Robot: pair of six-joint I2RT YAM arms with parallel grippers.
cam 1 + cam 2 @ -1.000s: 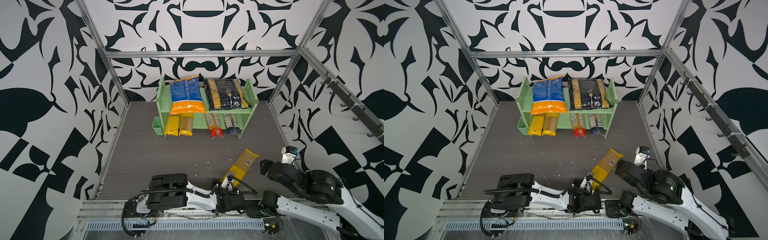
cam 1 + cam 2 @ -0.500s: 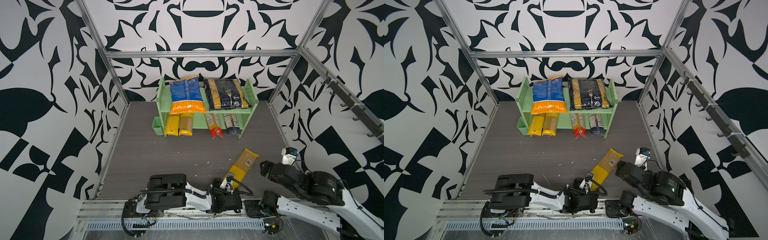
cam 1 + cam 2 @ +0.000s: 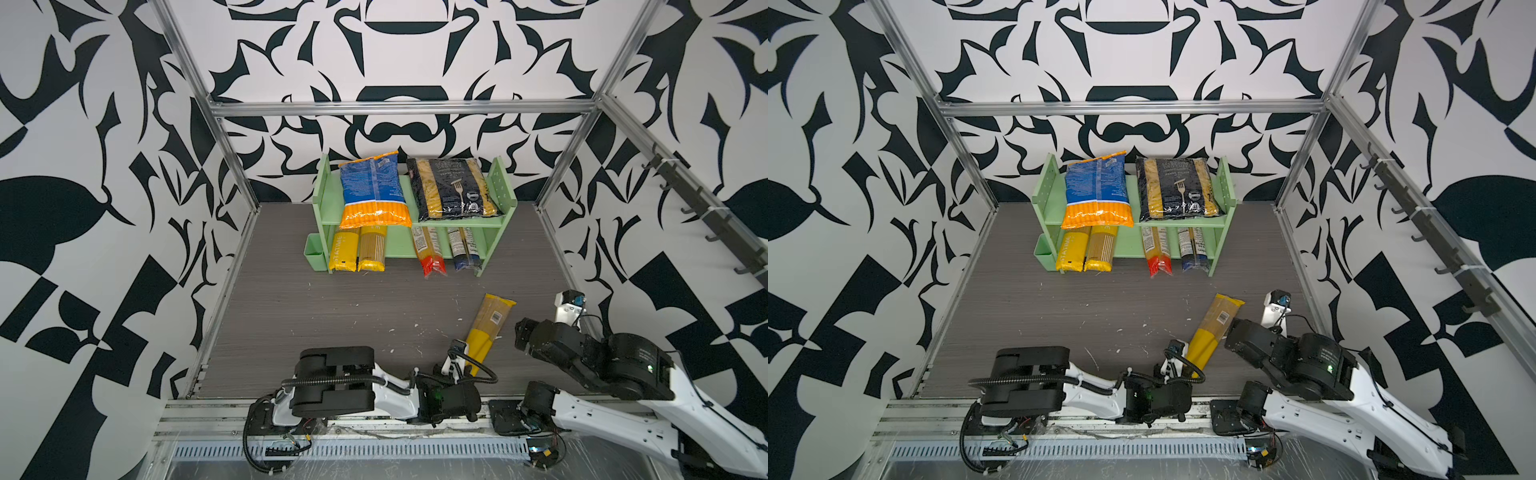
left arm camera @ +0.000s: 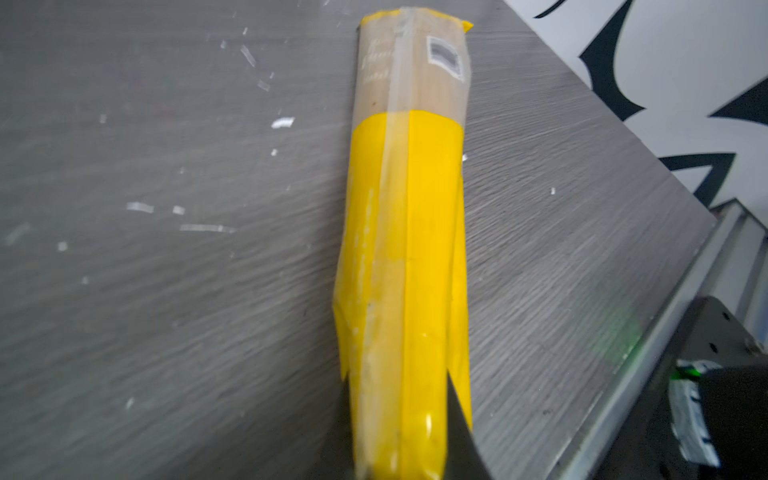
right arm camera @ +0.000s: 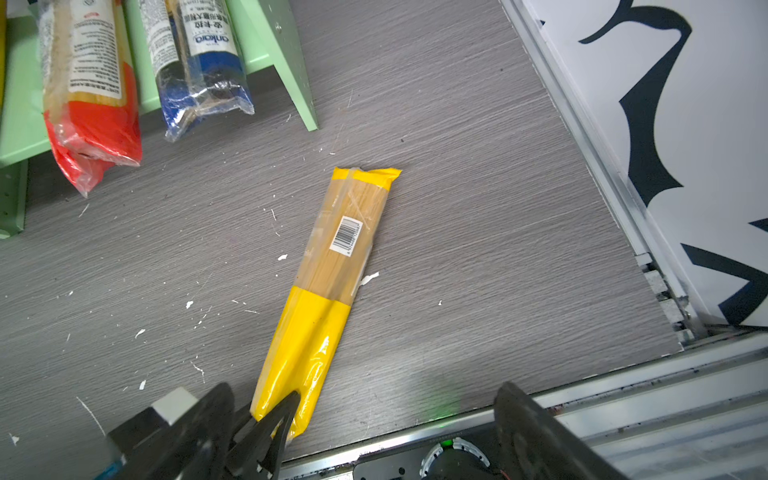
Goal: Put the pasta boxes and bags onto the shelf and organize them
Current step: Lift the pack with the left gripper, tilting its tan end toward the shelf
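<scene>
The loose spaghetti pack [image 3: 490, 320] lies flat on the grey table [image 3: 332, 316], well in front of the shelf [image 3: 504, 189] and off that unit's right-hand end. It is angled so that its clear, barcode-labelled half points toward the shelf and its opaque yellow half points away. The left gripper [image 4: 401, 415] is clenched on the yellow end of this pack, pinching it from both sides. The right gripper [image 5: 365, 395] hangs near the pack, farther out past the shelf's right end, with jaws spread wide and grasping nothing.
</scene>
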